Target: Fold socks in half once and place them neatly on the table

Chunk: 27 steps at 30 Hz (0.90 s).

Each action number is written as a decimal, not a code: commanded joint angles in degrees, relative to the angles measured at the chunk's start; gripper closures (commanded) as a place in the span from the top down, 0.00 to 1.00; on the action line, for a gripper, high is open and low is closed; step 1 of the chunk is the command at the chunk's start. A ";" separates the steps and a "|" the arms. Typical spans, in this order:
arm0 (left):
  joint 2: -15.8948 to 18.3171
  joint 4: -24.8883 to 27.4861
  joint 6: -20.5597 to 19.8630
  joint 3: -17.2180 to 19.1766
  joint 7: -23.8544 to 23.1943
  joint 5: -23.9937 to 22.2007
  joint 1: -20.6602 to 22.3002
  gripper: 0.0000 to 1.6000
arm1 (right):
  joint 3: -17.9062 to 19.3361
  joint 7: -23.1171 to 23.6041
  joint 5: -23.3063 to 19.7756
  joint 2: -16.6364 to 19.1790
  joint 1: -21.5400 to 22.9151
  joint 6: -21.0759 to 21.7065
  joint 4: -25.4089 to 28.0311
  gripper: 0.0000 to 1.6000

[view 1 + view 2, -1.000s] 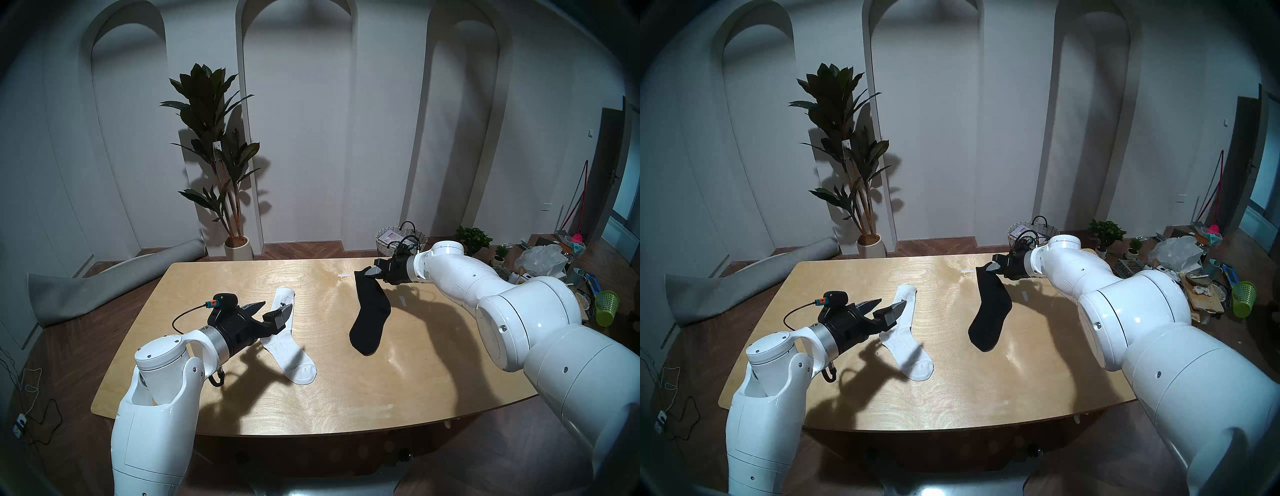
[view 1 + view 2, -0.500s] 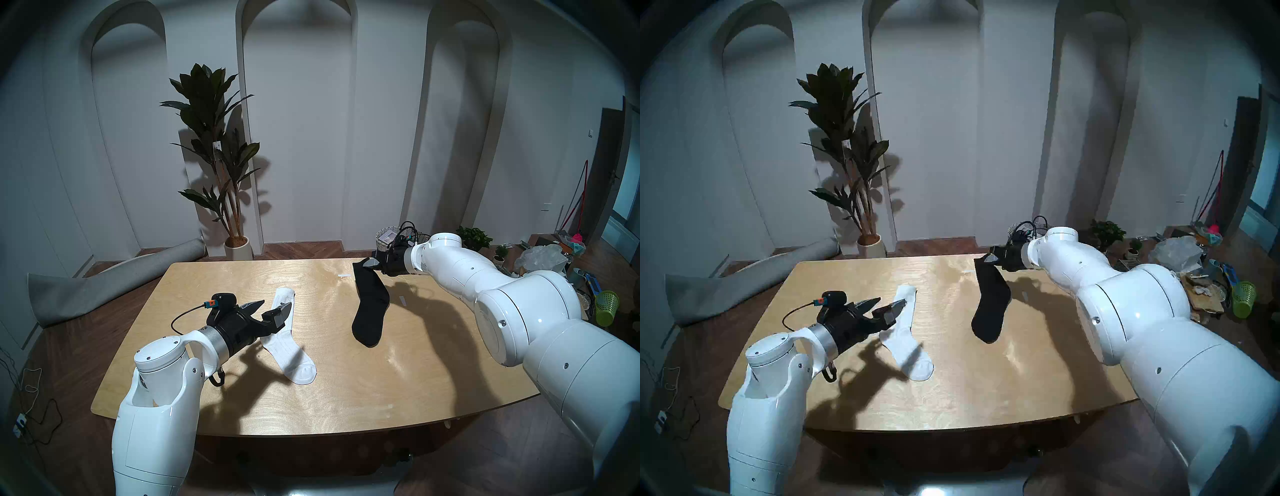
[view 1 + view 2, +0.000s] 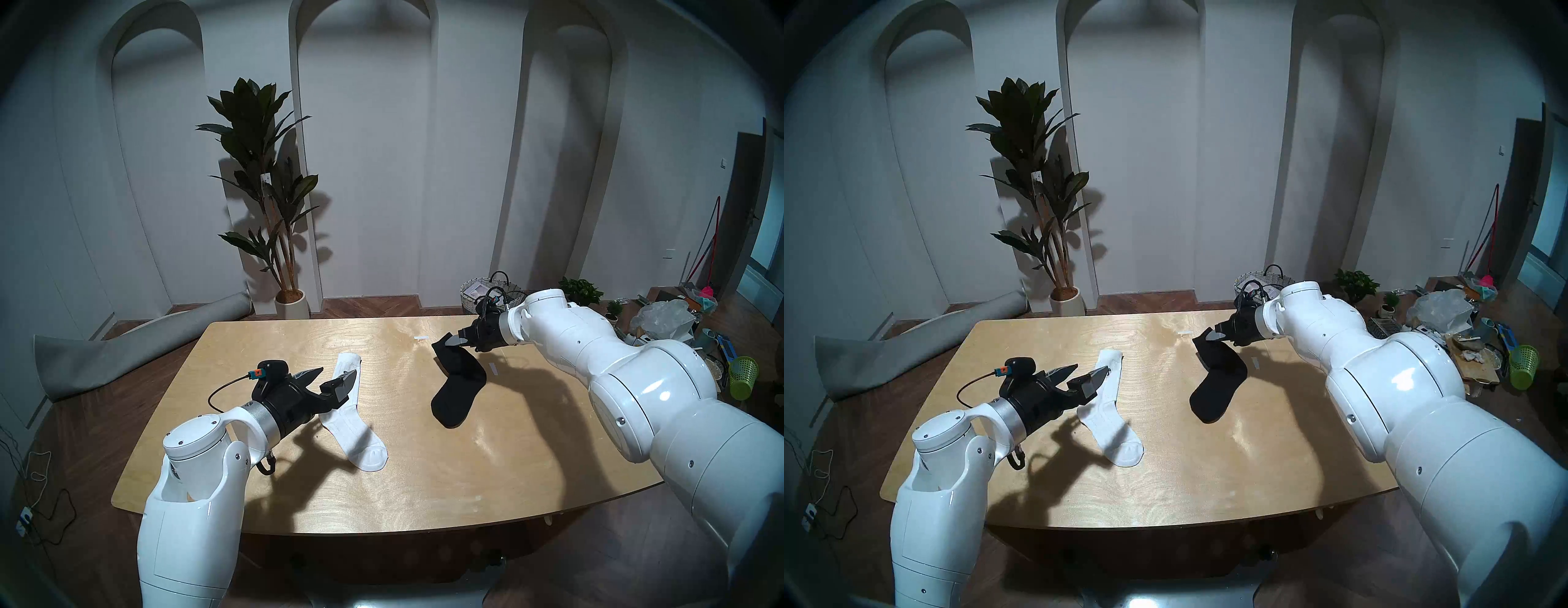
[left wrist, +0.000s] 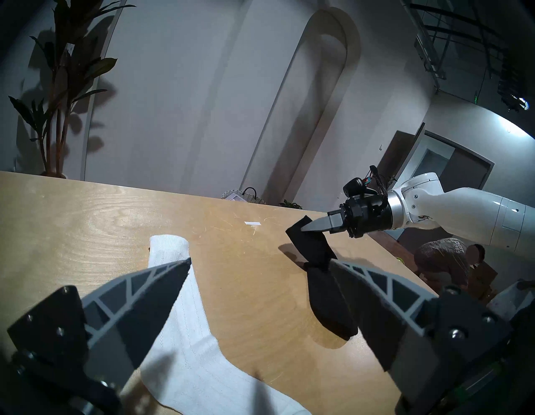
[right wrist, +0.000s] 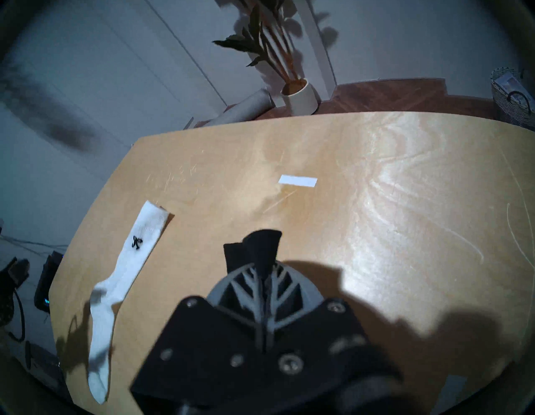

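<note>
Left end effector (image 3: 333, 379): near left, jaws wide, empty, hovering above white sock (image 3: 355, 418); contact not discernible. White sock flat on counter (image 3: 424, 488), toe near, cuff far. Black sock (image 3: 456, 390): right of centre, foot on counter, leg buckled. Right end effector (image 3: 455, 340): far right, jaws clamped on black sock cuff, cuff raised. Right wrist view alone shows black logo (image 5: 137, 242) on white sock; cuff protrudes past fingertips (image 5: 267, 278).

White sock (image 4: 185, 327) below open left tool (image 4: 260, 260) fingers, black sock (image 4: 327, 295) pinched by right tool (image 4: 304, 228)
</note>
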<state>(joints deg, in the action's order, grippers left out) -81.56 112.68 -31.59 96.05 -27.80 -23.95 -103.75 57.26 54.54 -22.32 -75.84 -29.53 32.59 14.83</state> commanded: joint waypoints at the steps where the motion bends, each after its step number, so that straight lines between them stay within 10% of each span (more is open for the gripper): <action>1: 0.31 1.00 0.74 -0.38 -0.29 0.31 0.71 1.00 | -2.36 7.47 0.85 1.62 -0.07 -2.72 2.13 0.00; 13: 0.56 1.96 0.81 0.08 -0.47 -0.03 0.48 1.00 | 1.55 10.54 -1.90 1.82 1.11 -1.07 2.89 0.00; 27: 0.57 1.75 1.05 0.11 -0.64 -0.14 -0.27 1.00 | -0.40 16.77 -1.91 4.16 -10.86 -1.91 12.17 0.00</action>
<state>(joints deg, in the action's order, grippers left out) -80.79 113.30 -31.13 96.38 -28.19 -24.02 -103.82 56.74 69.41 -23.28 -72.70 -34.67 30.80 23.25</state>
